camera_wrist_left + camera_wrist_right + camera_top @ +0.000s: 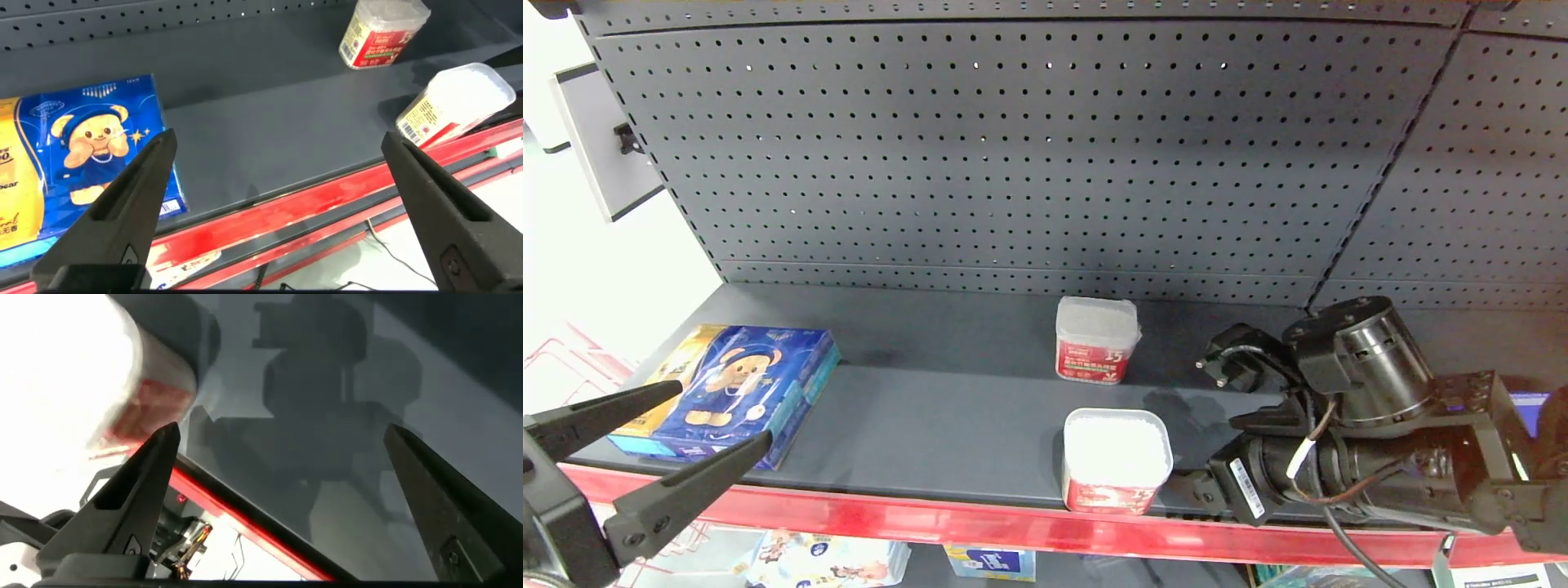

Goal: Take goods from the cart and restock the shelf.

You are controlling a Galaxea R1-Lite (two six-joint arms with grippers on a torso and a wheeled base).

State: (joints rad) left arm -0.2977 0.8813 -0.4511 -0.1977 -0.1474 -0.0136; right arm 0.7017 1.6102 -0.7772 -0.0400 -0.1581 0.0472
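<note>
Evidently mid-restock: the white tub [1116,457] stands at the shelf's [931,425] front edge, the right gripper [282,437] just beside it, jaws wide; the left gripper [723,412] gapes too. Next, likely, withdrawing toward the cart.

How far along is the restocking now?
Done: a flat blue cardboard box with a bear picture lies on the dark grey shelf, with two white plastic tubs with red labels: the back tub and the front tub at the red edge. In hand: nothing; the left gripper and the right gripper are open, the right beside the front tub. Left: I cannot tell how many goods remain.
</note>
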